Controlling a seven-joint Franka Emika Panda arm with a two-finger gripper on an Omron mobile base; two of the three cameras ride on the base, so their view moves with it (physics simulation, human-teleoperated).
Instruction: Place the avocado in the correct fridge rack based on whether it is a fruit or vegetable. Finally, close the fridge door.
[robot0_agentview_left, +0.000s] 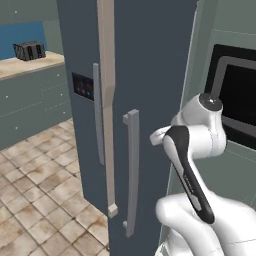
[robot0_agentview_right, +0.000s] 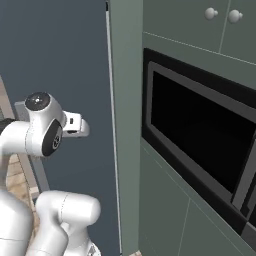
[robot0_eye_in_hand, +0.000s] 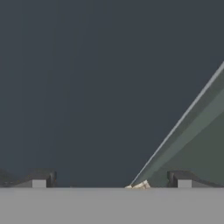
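We see the end effector (robot0_eye_in_hand: 111, 179) with its two tips spread wide, nothing between them, facing the slate-grey fridge door (robot0_eye_in_hand: 87, 87) at close range. The door's right edge runs diagonally from 6 toward 2 o'clock, meeting the green cabinet side (robot0_eye_in_hand: 197, 148). In the left base view its bar handle (robot0_agentview_left: 131, 172) stands at 9 o'clock from the arm's elbow. The built-in oven (robot0_agentview_right: 200, 135) sits at 3 o'clock. The door looks open, though we cannot be sure.

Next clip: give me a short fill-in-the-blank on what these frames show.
1. The claw faces the slate-grey fridge ___.
2. The claw's jaws stand ___.
3. The door handle is a long ___ bar.
4. Right of the fridge sits a built-in black ___.

Missing words: door; open; vertical; oven
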